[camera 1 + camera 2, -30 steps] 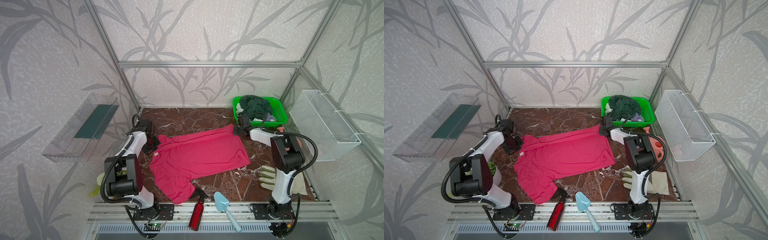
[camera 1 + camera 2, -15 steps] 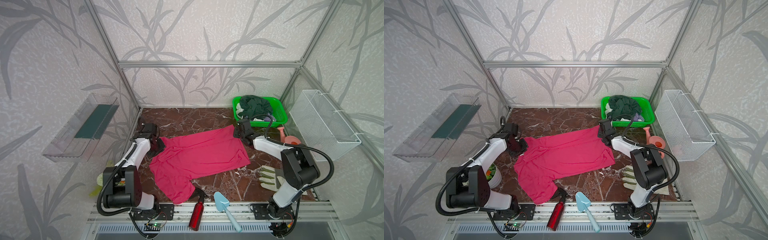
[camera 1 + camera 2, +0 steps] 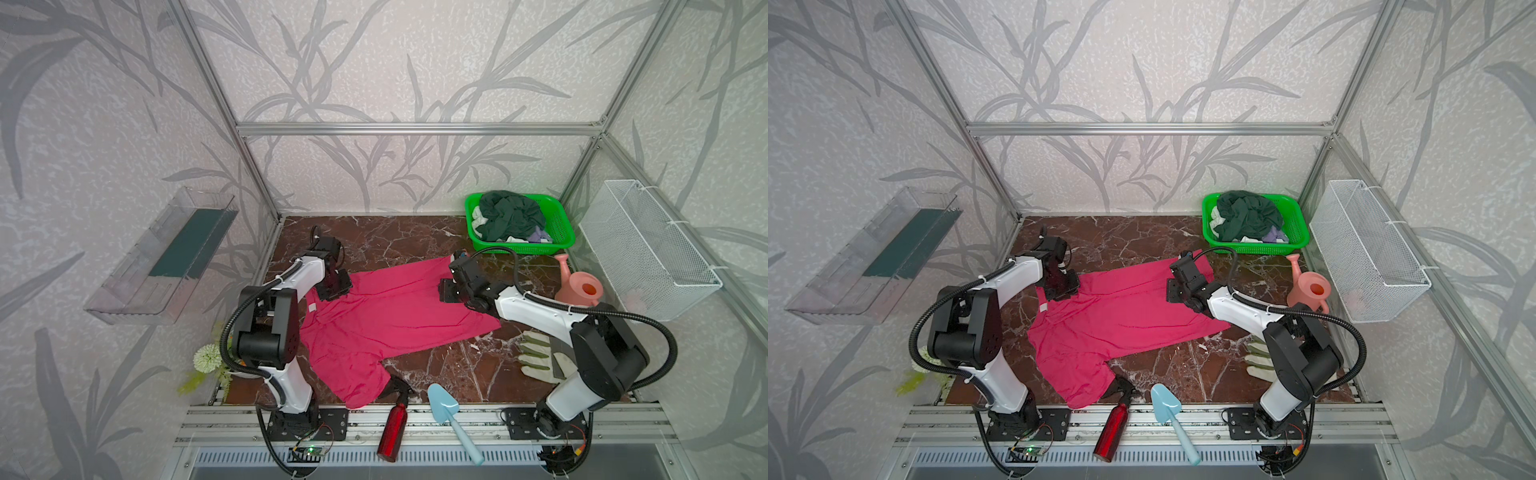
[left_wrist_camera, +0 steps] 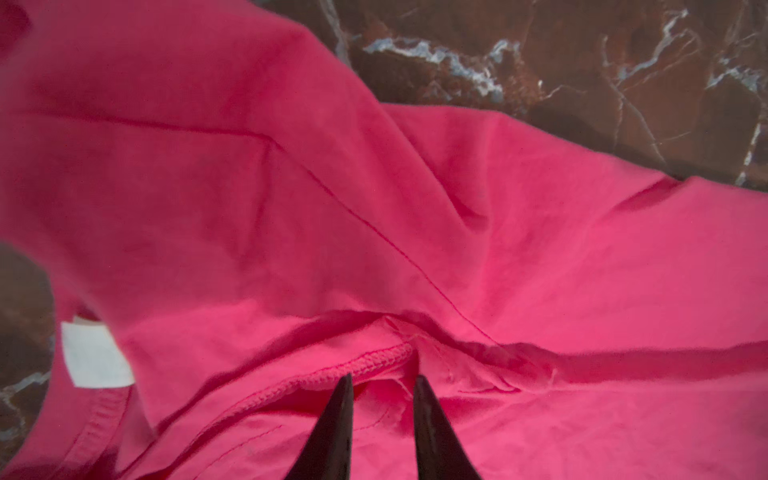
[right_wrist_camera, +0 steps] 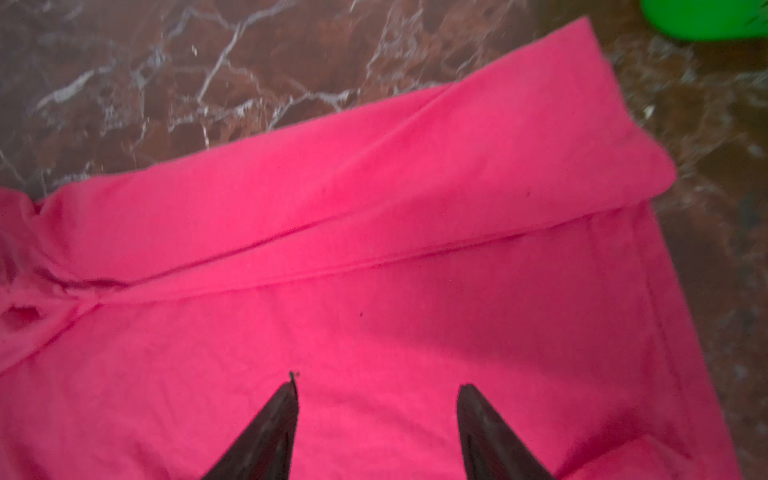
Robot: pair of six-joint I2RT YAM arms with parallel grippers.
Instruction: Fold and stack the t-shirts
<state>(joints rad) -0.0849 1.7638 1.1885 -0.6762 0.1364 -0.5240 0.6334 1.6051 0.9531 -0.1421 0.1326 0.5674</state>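
**Top views.** The bright pink t-shirt lies spread across the middle of the brown marble table. One flap trails toward the front rail and ends beside the red spray bottle. The left gripper sits low over the shirt's collar end, near the white neck label. The right gripper sits low over the opposite end, inward from the far corner of the cloth. From this height I cannot tell whether either claw touches the fabric. A dark green t-shirt is heaped in the green basket at the table's far right corner, with whitish and lavender cloth under it. A pale work glove, a blue trowel and a pink watering can lie well apart from the pink shirt. Both top views agree on this layout.

**Left wrist view.** The claw's two dark fingers stand slightly parted, with nothing pinched between them. The tips sit just at a stitched edge of the pink cloth. The neck label shows at the neckline, apart from the tips.

**Right wrist view.** The fingers stand well apart and hold nothing, over flat pink cloth. Beyond the tips a folded band of the shirt runs along its table-side edge. A corner of the green basket shows past the marble.
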